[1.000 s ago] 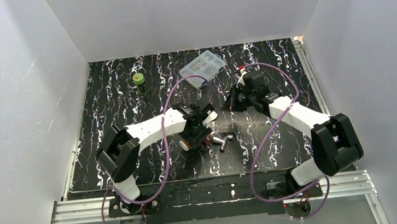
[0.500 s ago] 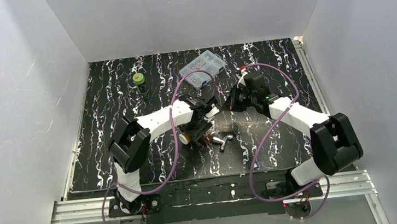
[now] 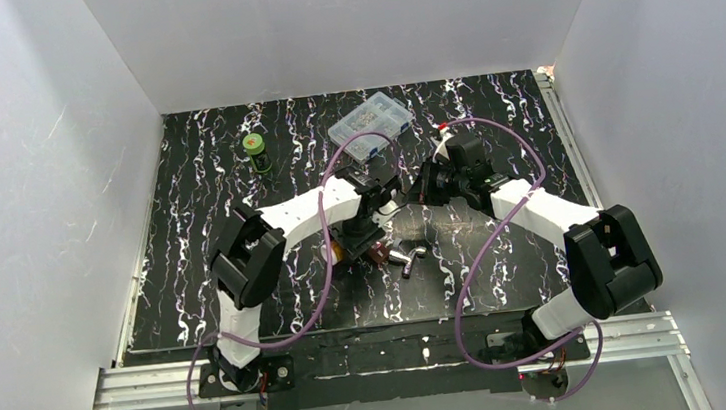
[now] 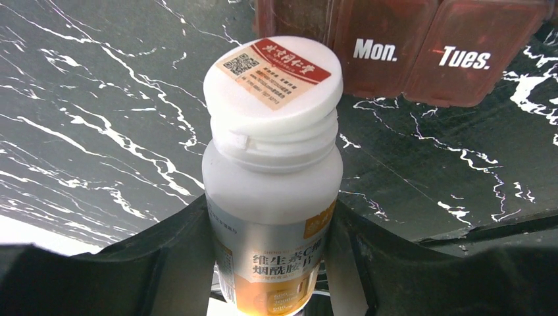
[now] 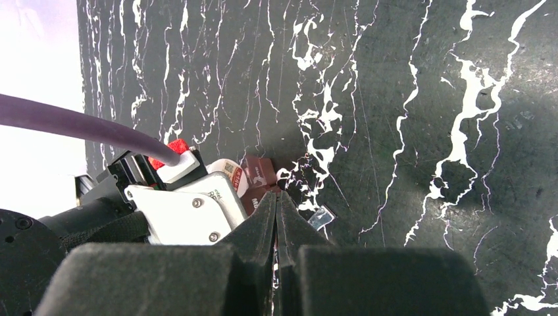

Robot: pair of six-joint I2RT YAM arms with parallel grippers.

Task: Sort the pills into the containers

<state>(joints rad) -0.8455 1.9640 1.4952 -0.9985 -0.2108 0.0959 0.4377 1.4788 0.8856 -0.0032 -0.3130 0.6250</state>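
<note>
Desk (image 3: 197,191) of black white-veined marble pattern, left claw (image 4: 273,263) pinching white plastic pill bottle (image 4: 273,191) with white labelled cap, flat dark red-brown rectangular pill case (image 4: 395,46) marked Mon. and Tues. just beyond it near desk's middle, right claw (image 5: 276,217) pressed together above desk

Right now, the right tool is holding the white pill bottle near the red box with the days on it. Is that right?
Not quite. The left tool is holding the white pill bottle, as the left wrist view shows. The right tool is shut with nothing in it. The bottle is near the red box with the days on it.
</note>
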